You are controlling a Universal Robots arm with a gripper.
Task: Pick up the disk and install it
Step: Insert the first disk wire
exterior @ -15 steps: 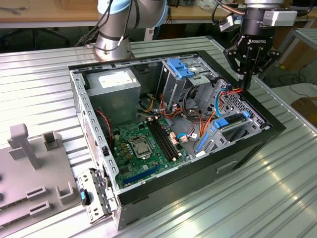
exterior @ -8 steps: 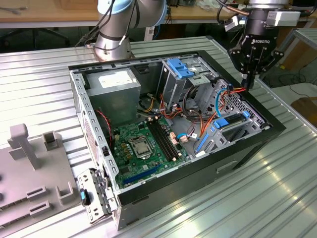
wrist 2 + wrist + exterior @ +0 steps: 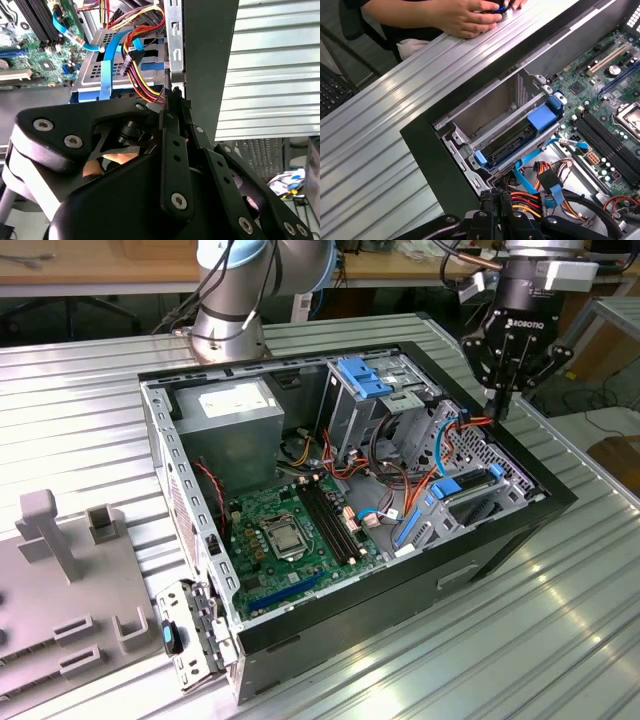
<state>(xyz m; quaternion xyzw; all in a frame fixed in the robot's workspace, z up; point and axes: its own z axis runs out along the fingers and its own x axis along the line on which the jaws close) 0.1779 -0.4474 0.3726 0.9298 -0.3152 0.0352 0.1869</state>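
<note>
The disk (image 3: 512,144) is a dark slab with bright blue end tabs. It lies inside the lower slot of the grey drive cage (image 3: 495,107) at the corner of the open computer case (image 3: 520,525). In the exterior view the disk (image 3: 470,502) sits at the case's right end. My gripper (image 3: 500,408) hangs just above that end with its fingers pressed together on the red, yellow and orange cables. In both wrist views the gripper (image 3: 172,95) (image 3: 496,200) tips hold the red, yellow and orange cable bundle (image 3: 142,75) beside the case wall, apart from the disk.
A person's hands (image 3: 465,17) rest on the ribbed metal table (image 3: 90,390) beyond the case. Inside are the motherboard (image 3: 290,530), power supply (image 3: 225,420) and a blue latch (image 3: 365,375) on the upper cage. A grey fixture (image 3: 60,540) stands at the exterior view's left.
</note>
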